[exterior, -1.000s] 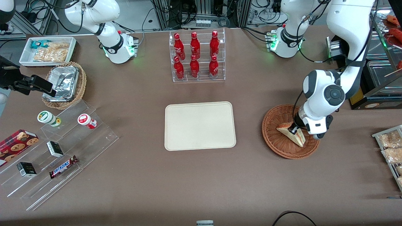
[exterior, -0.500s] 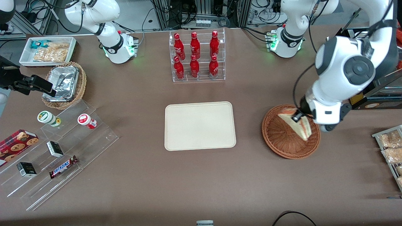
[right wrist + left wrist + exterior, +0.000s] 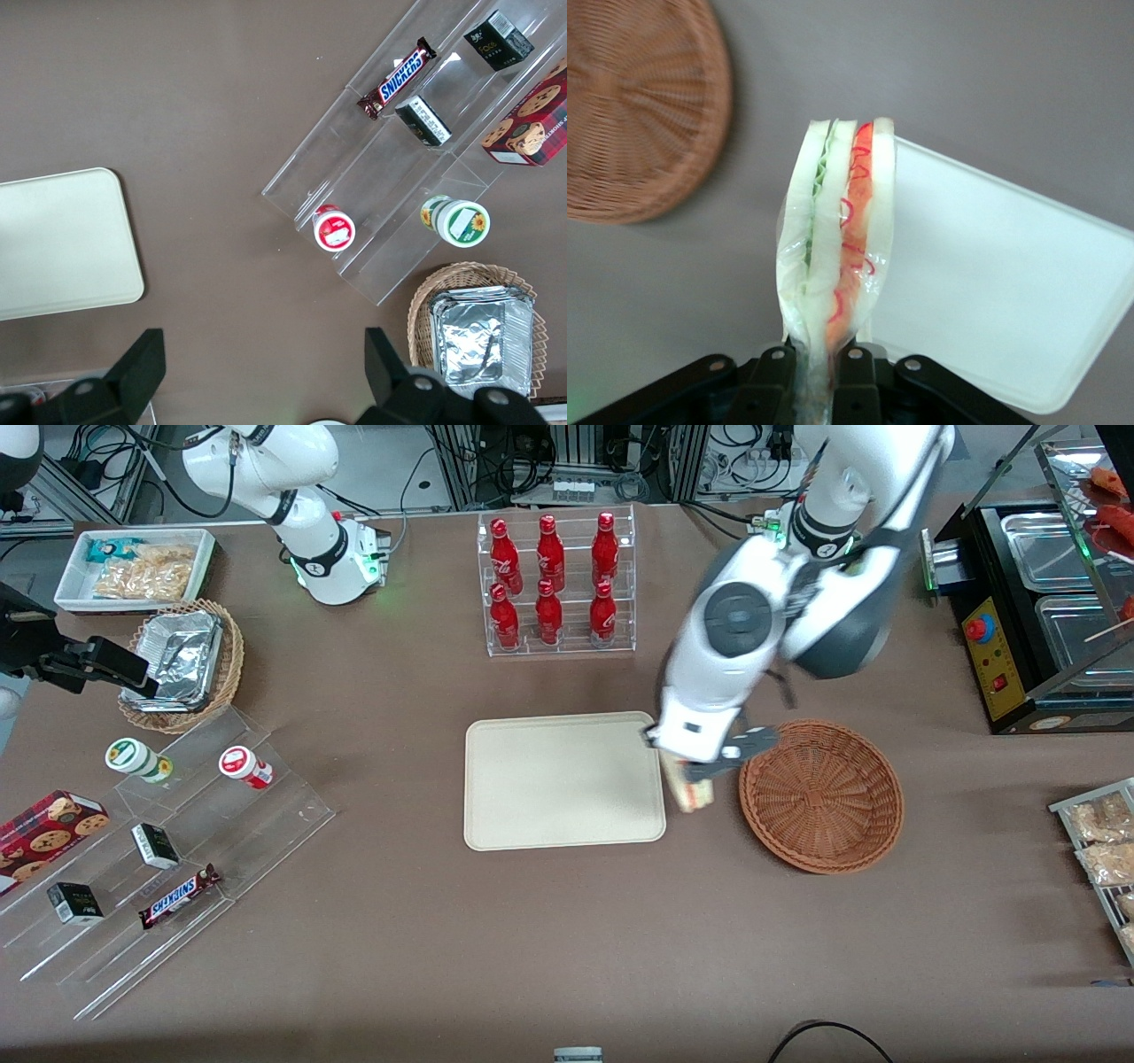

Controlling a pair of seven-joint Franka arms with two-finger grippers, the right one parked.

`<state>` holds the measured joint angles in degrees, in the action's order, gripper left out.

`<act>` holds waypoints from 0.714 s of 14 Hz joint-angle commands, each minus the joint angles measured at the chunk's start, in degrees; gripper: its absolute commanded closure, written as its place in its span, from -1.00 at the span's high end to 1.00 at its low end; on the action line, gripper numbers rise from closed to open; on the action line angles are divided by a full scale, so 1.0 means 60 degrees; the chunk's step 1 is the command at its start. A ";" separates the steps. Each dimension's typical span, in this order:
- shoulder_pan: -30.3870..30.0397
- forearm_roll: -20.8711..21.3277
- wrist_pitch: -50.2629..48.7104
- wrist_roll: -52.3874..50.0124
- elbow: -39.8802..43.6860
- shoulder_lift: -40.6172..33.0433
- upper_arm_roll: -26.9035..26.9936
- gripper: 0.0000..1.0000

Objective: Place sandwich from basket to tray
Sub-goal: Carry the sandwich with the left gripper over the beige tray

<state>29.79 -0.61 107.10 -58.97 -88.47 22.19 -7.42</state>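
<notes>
The gripper (image 3: 693, 772) grasps the sandwich (image 3: 835, 257), lifted above the table. It hangs between the tray (image 3: 549, 815) edge and the basket (image 3: 824, 797).

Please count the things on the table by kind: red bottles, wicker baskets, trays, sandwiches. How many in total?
Red bottles: 6
Wicker baskets: 2
Tray: 1
Sandwich, held by the gripper between basket and tray: 1
Total: 10
</notes>
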 commanded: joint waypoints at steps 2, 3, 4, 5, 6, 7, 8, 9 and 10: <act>0.1067 -0.0016 0.0706 -0.0016 0.1020 0.1397 0.0138 -0.80; 0.1259 -0.0015 0.1000 0.0028 0.1035 0.1675 0.0138 -0.80; 0.1377 -0.0001 0.1206 0.0057 0.1035 0.1881 0.0138 -0.80; 0.1581 0.0130 0.1338 0.0145 0.1035 0.2086 0.0138 -0.80; 0.1772 0.0276 0.1601 0.0218 0.1035 0.2291 0.0138 -0.80; 0.1831 0.0321 0.1864 0.0248 0.1035 0.2496 0.0138 -0.80; 0.1905 0.0322 0.2012 0.0350 0.1035 0.2657 0.0123 -0.80; 0.2065 0.0322 0.2057 0.0539 0.1020 0.2760 0.0123 -0.78; 0.2095 0.0322 0.2072 0.0614 0.0991 0.2819 0.0123 -0.77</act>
<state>41.09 0.50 119.73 -56.85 -84.52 37.68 -7.38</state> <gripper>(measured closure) 0.855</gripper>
